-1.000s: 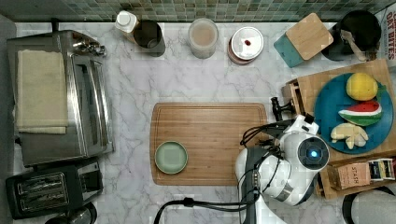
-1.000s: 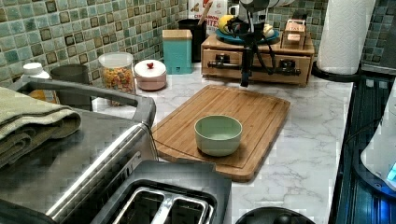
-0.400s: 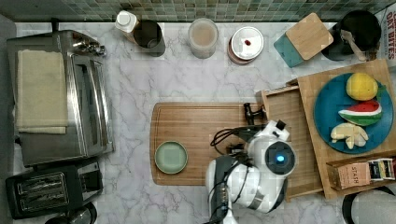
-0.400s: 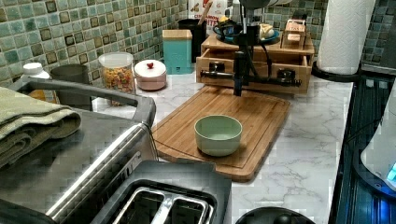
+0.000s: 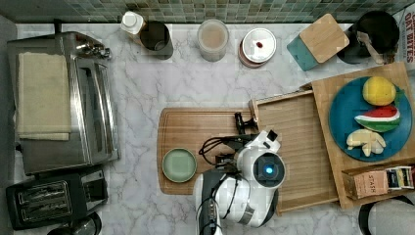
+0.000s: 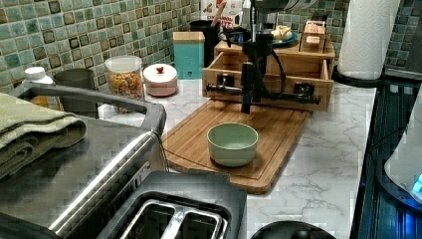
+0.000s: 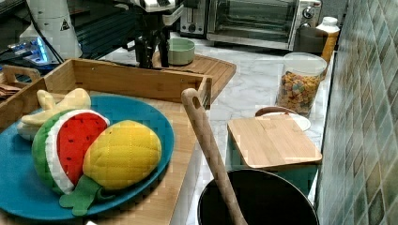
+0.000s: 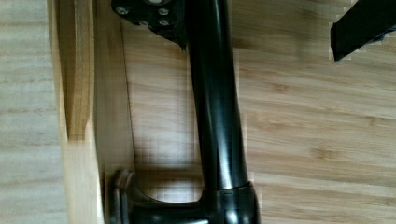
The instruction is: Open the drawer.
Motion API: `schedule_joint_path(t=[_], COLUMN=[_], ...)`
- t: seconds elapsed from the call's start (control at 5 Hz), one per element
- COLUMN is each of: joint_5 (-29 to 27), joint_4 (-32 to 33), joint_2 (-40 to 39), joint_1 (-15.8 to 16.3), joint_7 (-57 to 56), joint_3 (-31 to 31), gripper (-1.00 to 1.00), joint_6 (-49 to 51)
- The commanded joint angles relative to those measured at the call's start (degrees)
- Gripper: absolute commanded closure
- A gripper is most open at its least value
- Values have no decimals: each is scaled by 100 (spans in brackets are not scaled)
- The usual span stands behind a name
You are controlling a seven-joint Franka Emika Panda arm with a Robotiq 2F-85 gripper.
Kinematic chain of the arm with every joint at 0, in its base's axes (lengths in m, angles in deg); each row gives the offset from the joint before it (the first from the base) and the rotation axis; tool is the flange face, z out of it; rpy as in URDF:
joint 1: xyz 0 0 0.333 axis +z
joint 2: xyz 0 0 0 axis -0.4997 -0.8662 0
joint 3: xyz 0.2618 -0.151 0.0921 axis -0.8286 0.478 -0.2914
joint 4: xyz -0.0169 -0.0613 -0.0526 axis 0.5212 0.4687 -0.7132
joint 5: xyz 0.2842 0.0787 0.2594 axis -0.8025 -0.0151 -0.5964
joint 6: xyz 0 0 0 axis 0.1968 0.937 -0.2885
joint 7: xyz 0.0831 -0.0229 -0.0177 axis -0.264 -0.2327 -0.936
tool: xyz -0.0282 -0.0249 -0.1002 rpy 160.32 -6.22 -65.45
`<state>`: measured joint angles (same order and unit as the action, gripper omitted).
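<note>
The light-wood drawer (image 5: 298, 147) stands pulled out from under the wooden top, its front reaching over the edge of the bamboo cutting board (image 5: 195, 132). Its long black bar handle (image 6: 283, 95) runs across the front (image 6: 268, 79). My gripper (image 5: 240, 155) hangs straight down at the handle (image 8: 217, 116). In the wrist view the bar runs between my fingers: one finger (image 8: 149, 14) lies against it on the drawer side, the other (image 8: 364, 23) stands well apart. The gripper (image 6: 246, 107) is open around the bar.
A green bowl (image 5: 179, 165) sits on the cutting board near the arm. The wooden top carries a blue plate (image 5: 342, 117) of fruit. Jars and a teal box (image 5: 318, 41) line the tiled back wall. A toaster oven (image 5: 63, 98) and toaster (image 5: 49, 198) stand at the top view's left.
The drawer has slid out toward the top view's left, from nearly closed to wide open, with my gripper travelling along at its handle over the cutting board.
</note>
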<state>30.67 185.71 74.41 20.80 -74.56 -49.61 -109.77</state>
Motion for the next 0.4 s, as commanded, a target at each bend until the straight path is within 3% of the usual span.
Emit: schedule_joint_path(t=[0.2,0.4], joint_5=[-434,-402], joint_4=[348,336], joint_2=[221,339], joint_1=[979,1042], joint_7=[1465,1921], joint_3=[-1022,-1234], gripper=[-100,-100], joint_6=[1,85])
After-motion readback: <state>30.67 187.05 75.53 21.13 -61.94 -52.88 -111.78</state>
